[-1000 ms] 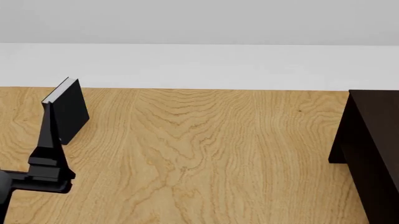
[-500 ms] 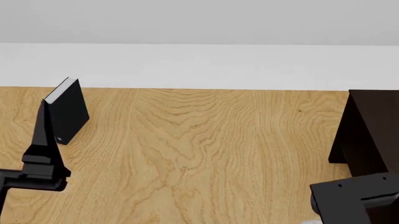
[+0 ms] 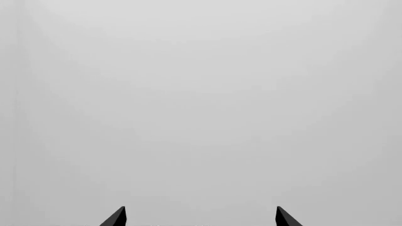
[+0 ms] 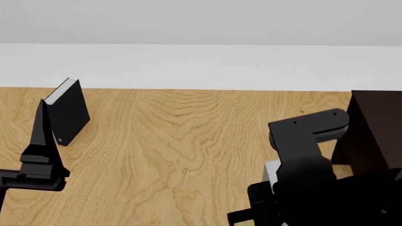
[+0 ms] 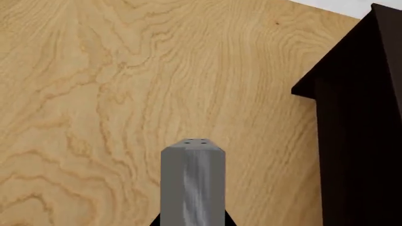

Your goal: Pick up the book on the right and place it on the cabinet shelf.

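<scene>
In the right wrist view my right gripper (image 5: 191,222) is shut on the grey book (image 5: 191,179). It holds the book on edge above the wooden table (image 5: 94,94), and the book's narrow end points away from the camera. The dark cabinet (image 5: 361,122) stands just beside the book. In the head view my right arm (image 4: 308,141) is raised in front of the cabinet (image 4: 373,127) and hides the gripper; a pale corner (image 4: 271,173) shows behind it. My left gripper (image 3: 199,217) is open and empty, and its view shows only grey wall. It points up at the left of the head view (image 4: 41,117).
A black book with a white page edge (image 4: 69,113) stands upright on the table's far left, right behind my left gripper. The second grey book is out of view. A white wall runs behind the table's far edge (image 4: 201,89).
My right arm has risen into the head view from the lower right, up beside the cabinet. My left arm has shifted slightly left and up.
</scene>
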`<state>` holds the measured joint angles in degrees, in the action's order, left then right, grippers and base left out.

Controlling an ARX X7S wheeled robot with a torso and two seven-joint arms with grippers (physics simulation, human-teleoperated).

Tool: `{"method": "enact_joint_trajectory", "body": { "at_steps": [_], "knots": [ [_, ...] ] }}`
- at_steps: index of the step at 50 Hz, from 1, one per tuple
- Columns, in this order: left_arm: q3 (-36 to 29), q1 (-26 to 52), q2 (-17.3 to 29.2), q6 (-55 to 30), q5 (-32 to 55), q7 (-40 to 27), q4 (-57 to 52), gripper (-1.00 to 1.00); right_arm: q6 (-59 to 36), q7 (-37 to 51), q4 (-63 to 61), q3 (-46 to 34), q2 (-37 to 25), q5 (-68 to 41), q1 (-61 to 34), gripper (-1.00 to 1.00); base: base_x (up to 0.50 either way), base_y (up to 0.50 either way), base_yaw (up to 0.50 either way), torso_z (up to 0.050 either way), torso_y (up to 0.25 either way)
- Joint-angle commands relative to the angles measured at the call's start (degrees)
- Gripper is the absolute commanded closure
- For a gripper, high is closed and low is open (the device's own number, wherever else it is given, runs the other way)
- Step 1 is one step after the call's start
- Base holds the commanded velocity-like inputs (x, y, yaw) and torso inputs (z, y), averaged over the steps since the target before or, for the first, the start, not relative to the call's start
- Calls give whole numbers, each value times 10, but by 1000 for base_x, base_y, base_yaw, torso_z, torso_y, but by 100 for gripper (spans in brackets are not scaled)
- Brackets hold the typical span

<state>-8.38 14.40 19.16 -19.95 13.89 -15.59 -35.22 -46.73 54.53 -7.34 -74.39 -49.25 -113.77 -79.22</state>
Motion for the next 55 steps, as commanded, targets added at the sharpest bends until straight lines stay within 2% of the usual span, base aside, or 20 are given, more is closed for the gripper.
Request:
{"method": "enact_joint_trajectory", "body": {
  "at_steps": [1, 12, 18, 27, 32, 49, 55],
  "knots": [
    [3, 0, 2, 0, 6, -2, 2, -100, -16, -35, 79, 4, 66, 66, -34, 100, 0, 0, 0, 0, 10],
    [8, 12, 3, -11, 20, -3, -7, -100, -38, -94, 164, -25, 152, 145, -76, 100, 0, 0, 0, 0, 1],
    [-1, 23, -4, 15, 19, 11, 43, -100, -52, -135, 190, -60, 189, 215, -95, 100, 0, 0, 0, 0, 2],
    [-4, 30, -4, 19, 19, 14, 63, -100, -11, -200, 278, -77, 249, 278, -84, 100, 0, 0, 0, 0, 1],
    [-4, 29, -2, 16, 21, 12, 61, -100, 18, -201, 308, -84, 270, 312, -78, 100, 0, 0, 0, 0, 0],
    [6, 32, 1, 21, 32, 11, 68, -100, 27, -176, 429, -163, 389, 418, -56, 100, 0, 0, 0, 1, 1],
    [-4, 34, -1, 24, 28, 12, 73, -100, 37, -139, 460, -181, 418, 446, -33, 100, 0, 0, 0, 0, 2]
  ]
}}
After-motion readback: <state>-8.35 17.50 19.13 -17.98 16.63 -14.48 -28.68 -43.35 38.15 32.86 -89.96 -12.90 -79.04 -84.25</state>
